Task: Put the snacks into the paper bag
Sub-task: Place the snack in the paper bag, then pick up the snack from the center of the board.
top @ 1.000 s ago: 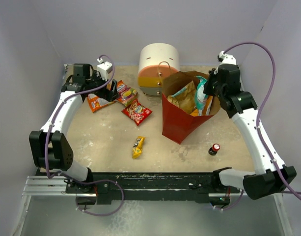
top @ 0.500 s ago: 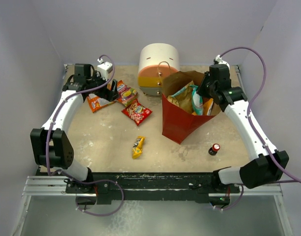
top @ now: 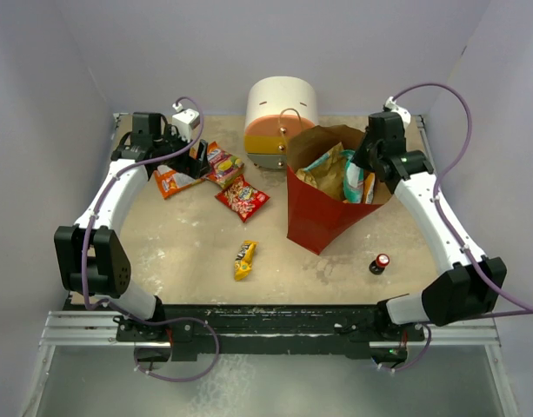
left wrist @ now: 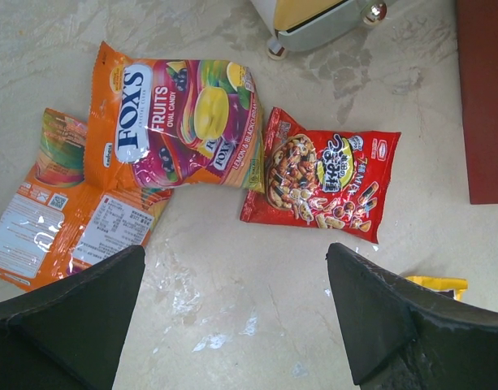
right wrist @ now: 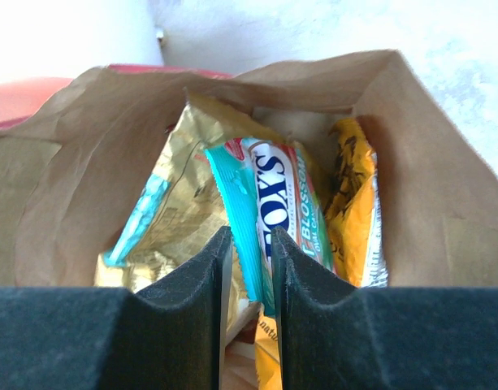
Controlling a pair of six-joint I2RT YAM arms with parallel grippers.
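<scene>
Overhead, four snacks (top: 243, 198) lie flat on the desk (top: 188, 252) left of the upright, mouth-up paper bag (top: 314, 217), three more stand on end inside it, the left gripper (left wrist: 236, 276) shows jaws wide and empty, and the right gripper (right wrist: 250, 236) shows jaws slightly parted over the teal Fox's packet (right wrist: 265, 203).

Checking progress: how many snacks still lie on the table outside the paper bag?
4: an orange packet far left, a Fox's candy packet overlapping it, a red packet beside that, and a yellow bar alone in front of them. The bag may hide others.
</scene>
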